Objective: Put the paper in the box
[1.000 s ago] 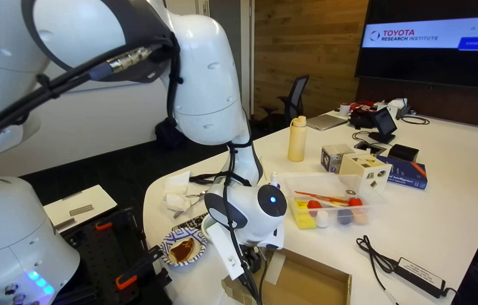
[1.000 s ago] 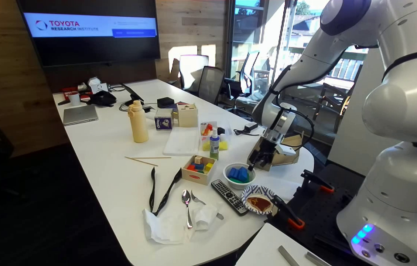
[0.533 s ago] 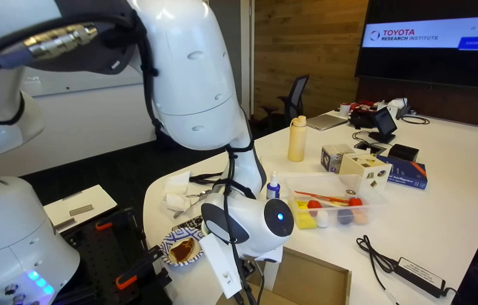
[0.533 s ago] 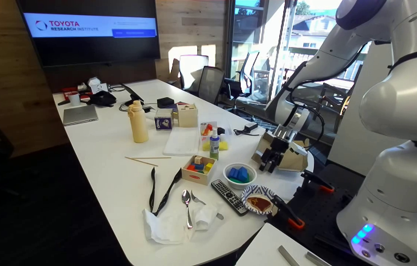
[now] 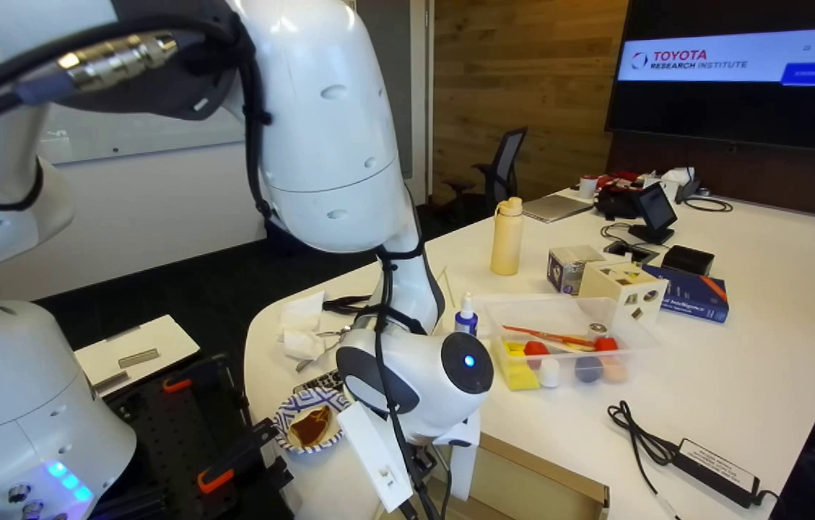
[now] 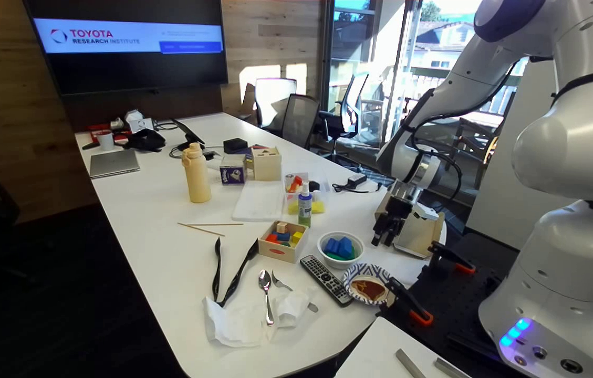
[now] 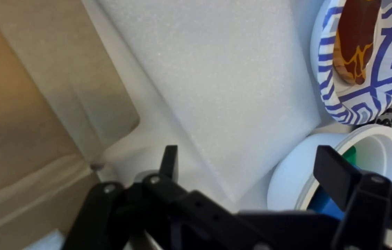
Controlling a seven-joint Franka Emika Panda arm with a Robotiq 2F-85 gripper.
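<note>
The paper is a plain white sheet (image 7: 223, 80) lying flat on the white table in the wrist view, between the box and the bowls; its edge also shows in an exterior view (image 6: 406, 269). The box (image 7: 11, 114) is shallow tan cardboard with a pale flap facing the paper. It shows in both exterior views (image 5: 548, 469) (image 6: 418, 235), partly hidden by the arm. My gripper (image 7: 247, 151) is open and empty, fingers wide apart above a corner of the paper. In an exterior view the gripper (image 6: 384, 239) points down between the box and the white bowl.
A white bowl of blue and green blocks (image 6: 341, 249) sits close under a finger. A patterned paper bowl (image 6: 367, 283) and a remote (image 6: 326, 279) lie near. Crumpled white napkins (image 6: 230, 321), cutlery and a wooden block tray (image 6: 281, 242) stand farther off.
My gripper has moved away from the white bowl toward the robot base and now points more downward. The box has shifted and turned slightly, its far corner moving away from the bowls.
</note>
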